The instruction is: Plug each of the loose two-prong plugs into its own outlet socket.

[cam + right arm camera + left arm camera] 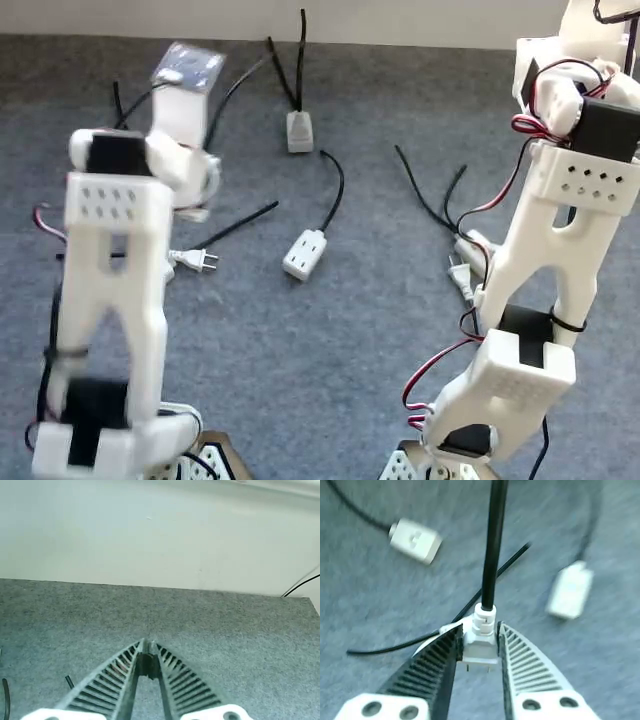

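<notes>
Plug (481, 649) is pinched between the left gripper's (480, 631) jaws, over the carpet (370, 610), with one socket (415, 541) and another socket (570, 590) lying beyond it. The right gripper's (148, 666) jaws are pressed together. A second plug (460, 272) is seen beside the right arm.

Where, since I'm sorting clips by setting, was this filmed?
Likely an indoor robot test bench: two white arms stand on a grey carpet-like surface against a plain pale wall, with loose outlet sockets and cords lying about; the left hand grips a plug.
</notes>
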`<move>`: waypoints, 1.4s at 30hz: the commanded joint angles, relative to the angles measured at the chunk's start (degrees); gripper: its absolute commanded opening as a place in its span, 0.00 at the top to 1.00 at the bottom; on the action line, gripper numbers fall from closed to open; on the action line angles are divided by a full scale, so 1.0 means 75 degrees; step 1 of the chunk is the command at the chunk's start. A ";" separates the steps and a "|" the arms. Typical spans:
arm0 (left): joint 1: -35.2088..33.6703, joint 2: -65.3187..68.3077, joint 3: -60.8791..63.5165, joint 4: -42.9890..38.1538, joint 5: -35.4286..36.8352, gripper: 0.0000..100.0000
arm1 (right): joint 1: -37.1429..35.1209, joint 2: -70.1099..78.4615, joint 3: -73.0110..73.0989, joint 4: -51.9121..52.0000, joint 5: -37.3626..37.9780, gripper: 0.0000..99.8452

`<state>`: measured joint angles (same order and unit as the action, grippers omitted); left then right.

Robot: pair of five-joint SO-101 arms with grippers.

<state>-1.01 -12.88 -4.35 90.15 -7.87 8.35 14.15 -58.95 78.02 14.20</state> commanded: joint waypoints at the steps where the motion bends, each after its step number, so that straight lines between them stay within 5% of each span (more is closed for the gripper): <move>1: 0.1178 -0.1705 -0.0334 -0.0738 0.2063 0.96 | -0.0018 -0.0147 -0.0229 0.0029 0.0094 0.99; 10: 0.1448 -0.3979 0.2374 -0.4442 0.5615 0.98 | -0.0240 -0.0111 -0.0217 0.0029 0.0070 0.99; 21: 0.1342 -0.7777 0.8551 -1.1194 0.6248 0.99 | -0.1893 -0.0111 0.0369 0.0299 0.0070 0.99; 28: 0.1272 -0.9172 1.0016 -1.2179 0.6388 0.99 | -0.3018 -0.0111 0.0404 0.0873 0.0070 0.99; 33: 0.1495 -1.0215 1.1317 -1.3081 0.8393 0.99 | -0.3475 -0.0111 0.0404 0.1295 0.0129 0.99; 39: 0.1459 -1.1516 1.2525 -1.5355 0.9448 0.99 | -0.4237 -0.0147 0.0393 0.3100 0.2872 0.99; 42: 0.1495 -1.1974 1.2677 -1.5203 0.9471 0.99 | -0.4249 -0.0229 0.0404 0.3077 0.2731 0.99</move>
<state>9.36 -98.51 89.98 -22.11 62.29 -23.03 14.15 -55.60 98.59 33.10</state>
